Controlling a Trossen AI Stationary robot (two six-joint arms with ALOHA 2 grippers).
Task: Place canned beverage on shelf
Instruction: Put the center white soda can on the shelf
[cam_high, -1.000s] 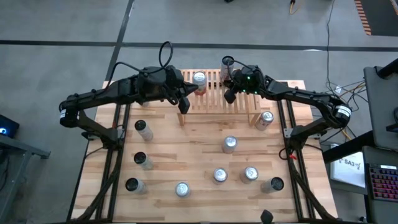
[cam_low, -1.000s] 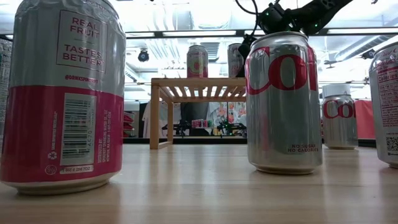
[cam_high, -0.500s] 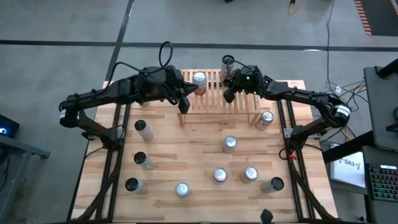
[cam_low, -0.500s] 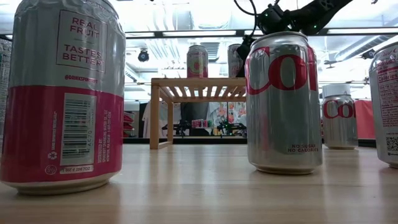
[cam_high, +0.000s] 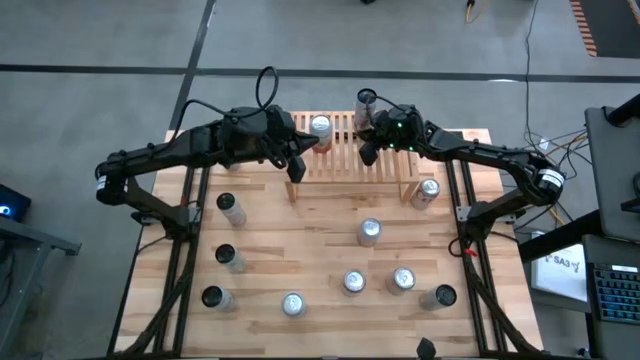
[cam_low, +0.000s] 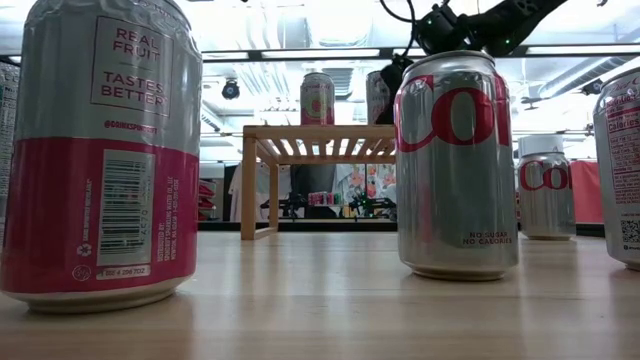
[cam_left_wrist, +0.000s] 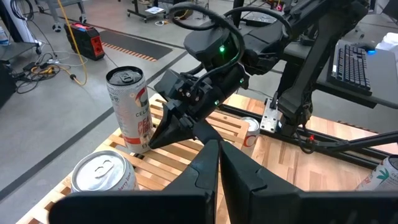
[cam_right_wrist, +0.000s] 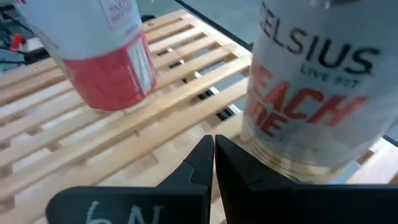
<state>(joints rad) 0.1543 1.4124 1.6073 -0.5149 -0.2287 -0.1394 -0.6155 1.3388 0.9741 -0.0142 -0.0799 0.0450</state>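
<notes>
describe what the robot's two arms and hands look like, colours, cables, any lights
Both arms are matte black and jointed. The left hand and right hand have slim dark tapered fingers. Black cables loop above the wrists. The right wrist shows a small green light, and each arm has a white band near its base.

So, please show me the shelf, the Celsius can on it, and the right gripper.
shelf (cam_high: 340, 160): high view, bare slats of its top.
Celsius can (cam_left_wrist: 127, 107): left wrist view, middle of its side.
right gripper (cam_left_wrist: 155, 138): left wrist view, tips of its shut fingers.
</notes>
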